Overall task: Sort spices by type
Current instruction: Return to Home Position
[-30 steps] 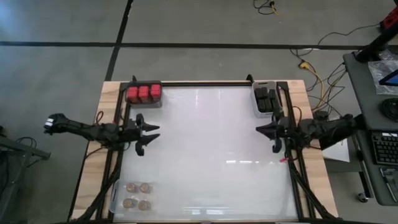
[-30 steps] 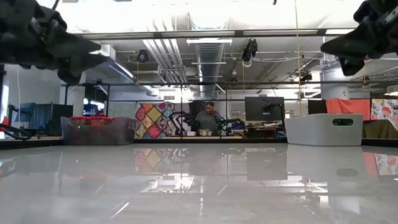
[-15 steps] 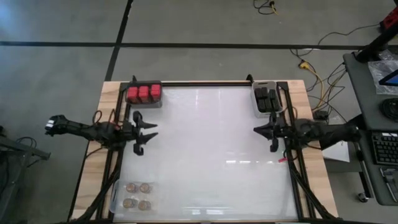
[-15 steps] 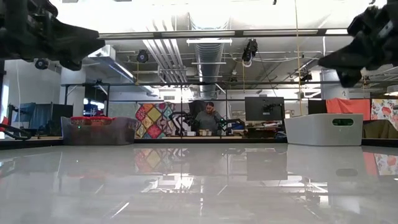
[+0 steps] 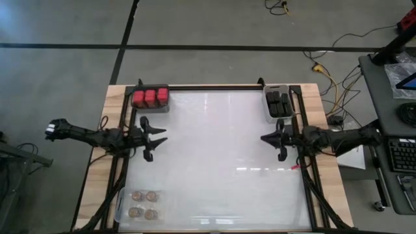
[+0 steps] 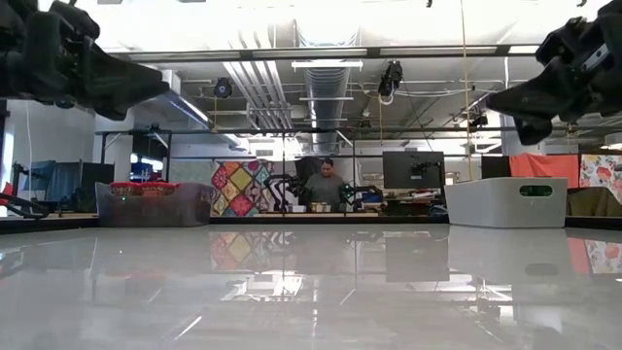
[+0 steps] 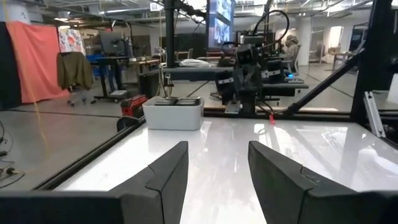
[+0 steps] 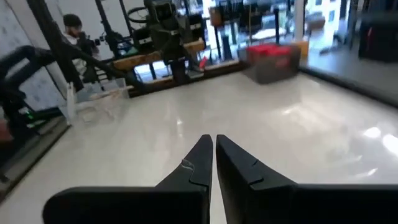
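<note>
The white table (image 5: 214,149) is taken as reference. 3 red blocky spices (image 5: 149,97) are seen in a grey bin (image 5: 151,108) at its far left corner, black blocky spices (image 5: 278,104) in a pale bin (image 5: 275,87) at its far right corner, and 4 round tan-topped jars (image 5: 143,203) in a clear bin (image 5: 121,207) at its near left corner. Each kind is kept to its own bin, well apart from the others, and no loose container is seen elsewhere on the table, so the sorting is judged complete.

The left gripper (image 5: 158,138) is held above the table's left edge, its fingers (image 7: 168,171) partly open with nothing between them. The right gripper (image 5: 265,138) is held above the table's right edge, its fingers (image 8: 198,158) drawn almost together, and nothing is gripped. Both are raised off the surface and pointed inward across the table, a posture judged to suit parking, since nothing is left to be picked.
</note>
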`<action>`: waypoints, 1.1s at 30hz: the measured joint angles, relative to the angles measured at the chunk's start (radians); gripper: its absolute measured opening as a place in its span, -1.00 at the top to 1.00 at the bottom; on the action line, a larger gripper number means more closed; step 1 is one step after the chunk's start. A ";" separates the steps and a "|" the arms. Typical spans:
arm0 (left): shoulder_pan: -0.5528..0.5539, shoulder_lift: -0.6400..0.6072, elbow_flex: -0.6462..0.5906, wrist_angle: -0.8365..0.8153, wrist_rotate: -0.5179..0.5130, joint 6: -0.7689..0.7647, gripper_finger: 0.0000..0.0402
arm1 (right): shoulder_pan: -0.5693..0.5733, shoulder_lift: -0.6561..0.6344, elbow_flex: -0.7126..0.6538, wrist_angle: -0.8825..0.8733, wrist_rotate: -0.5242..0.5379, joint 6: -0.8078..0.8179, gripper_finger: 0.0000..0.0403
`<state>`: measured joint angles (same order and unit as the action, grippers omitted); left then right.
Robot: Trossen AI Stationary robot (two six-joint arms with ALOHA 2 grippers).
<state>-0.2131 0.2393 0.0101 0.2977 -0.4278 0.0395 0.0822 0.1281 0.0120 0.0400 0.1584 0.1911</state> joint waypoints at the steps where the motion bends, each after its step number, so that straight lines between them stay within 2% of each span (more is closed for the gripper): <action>1: 0.000 0.003 0.000 0.000 0.000 0.000 0.25 | 0.000 0.009 0.000 0.000 -0.004 0.033 0.94; 6: 0.000 0.028 0.007 -0.008 0.000 0.000 0.25 | 0.000 0.043 0.000 0.000 -0.003 0.125 0.94; 21: 0.000 0.076 0.010 -0.006 0.000 0.000 0.25 | 0.000 0.064 0.000 -0.003 -0.003 0.150 0.94; 28: 0.000 0.095 0.011 -0.006 0.000 0.000 0.25 | -0.038 -0.030 0.000 0.002 0.002 0.150 0.94; 33: 0.000 0.103 0.011 -0.008 0.000 0.000 0.25 | -0.037 -0.033 0.000 0.001 -0.001 0.150 0.94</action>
<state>-0.2131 0.3427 0.0216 0.2899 -0.4278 0.0395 0.0449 0.0949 0.0120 0.0406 0.1577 0.3408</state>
